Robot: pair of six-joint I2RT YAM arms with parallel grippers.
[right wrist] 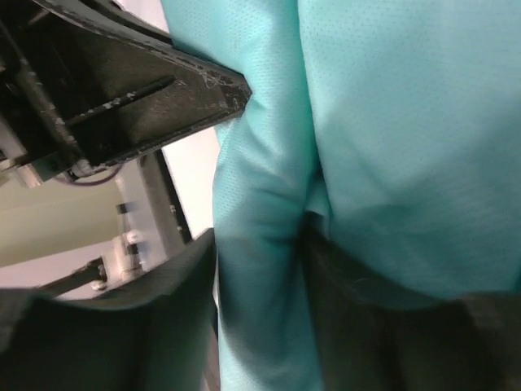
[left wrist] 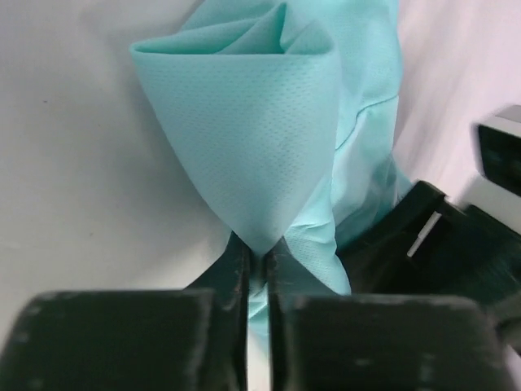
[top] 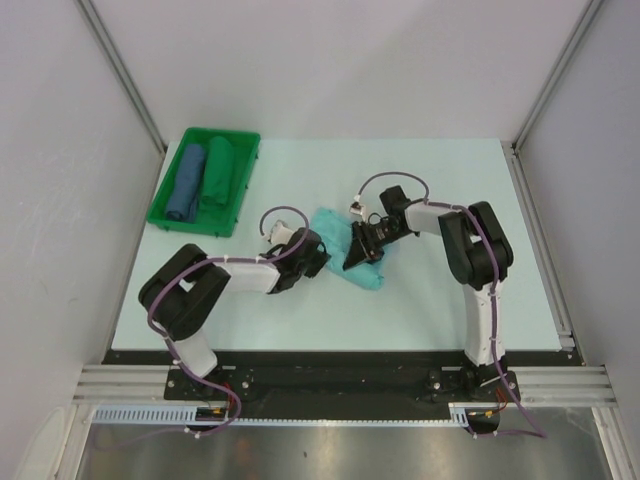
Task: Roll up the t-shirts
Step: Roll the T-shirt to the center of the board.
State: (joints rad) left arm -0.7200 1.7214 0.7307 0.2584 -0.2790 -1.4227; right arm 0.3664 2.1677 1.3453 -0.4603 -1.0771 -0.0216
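Observation:
A light turquoise t-shirt (top: 370, 274) lies bunched on the table's middle, between both arms. In the left wrist view it stands as a rolled cone of cloth (left wrist: 244, 122) whose lower tip is pinched between the jaws of my left gripper (left wrist: 259, 248), which are nearly together. My left gripper (top: 318, 252) sits at the shirt's left end. My right gripper (top: 358, 250) presses in from the right. Its jaws stand apart in its wrist view, with a thick fold of the shirt (right wrist: 391, 122) lying between the fingers of the right gripper (right wrist: 259, 244).
A green tray (top: 160, 205) at the back left holds a blue cloth roll (top: 187, 182) and a dark green cloth roll (top: 216, 172). The two grippers are very close: the right one (left wrist: 456, 252) fills the left wrist view's lower right.

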